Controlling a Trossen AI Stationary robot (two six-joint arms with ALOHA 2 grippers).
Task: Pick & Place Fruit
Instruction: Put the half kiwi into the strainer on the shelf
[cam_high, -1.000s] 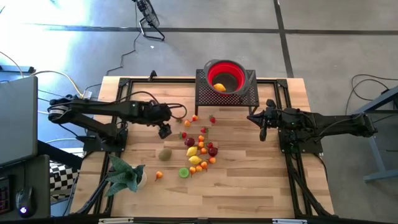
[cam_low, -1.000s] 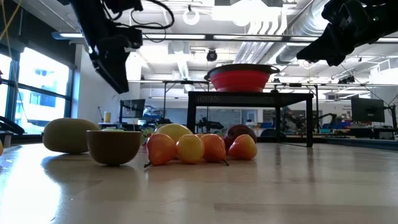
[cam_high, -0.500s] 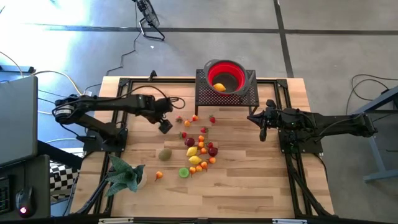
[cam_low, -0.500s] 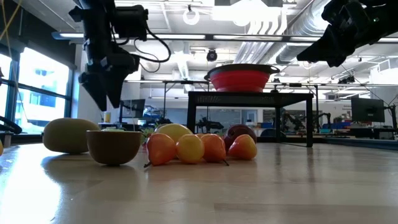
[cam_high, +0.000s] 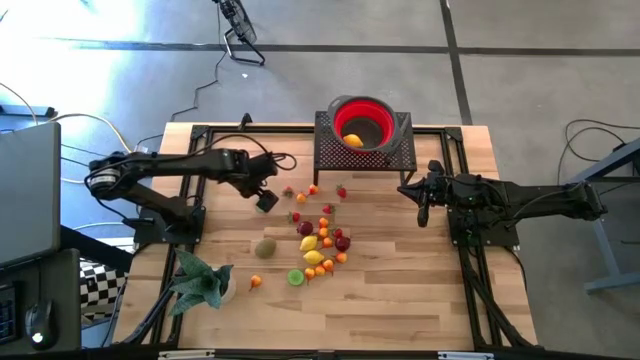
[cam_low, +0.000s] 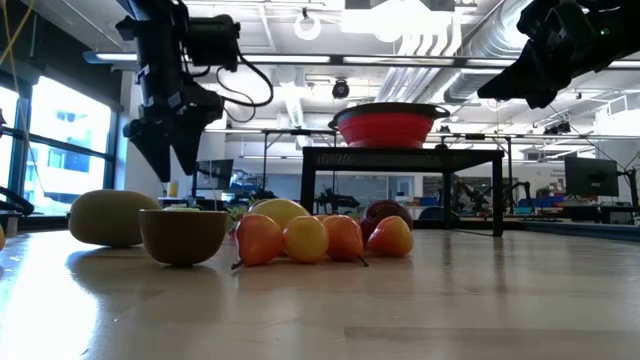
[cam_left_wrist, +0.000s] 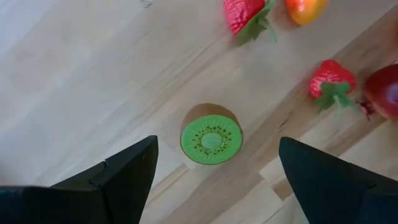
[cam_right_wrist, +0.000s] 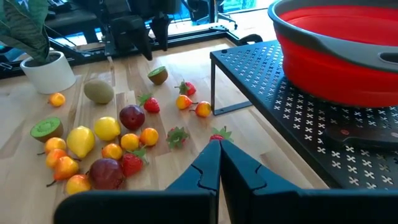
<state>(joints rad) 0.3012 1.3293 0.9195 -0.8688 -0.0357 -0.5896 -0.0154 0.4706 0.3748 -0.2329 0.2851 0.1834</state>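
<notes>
While the high view shows only a scatter of fruit (cam_high: 320, 238) mid-table, the left wrist view picks out a halved kiwi (cam_left_wrist: 211, 140), cut face up, between the spread fingers of the left gripper (cam_high: 265, 202), raised above it, empty. Right gripper (cam_high: 422, 208): pinched closed, empty, parked aloft beside the rack (cam_high: 364, 155).

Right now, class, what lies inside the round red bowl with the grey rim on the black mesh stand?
Inside the round red bowl, one small yellow-orange fruit rests on the bottom. The rim hides part of the inside.
</notes>
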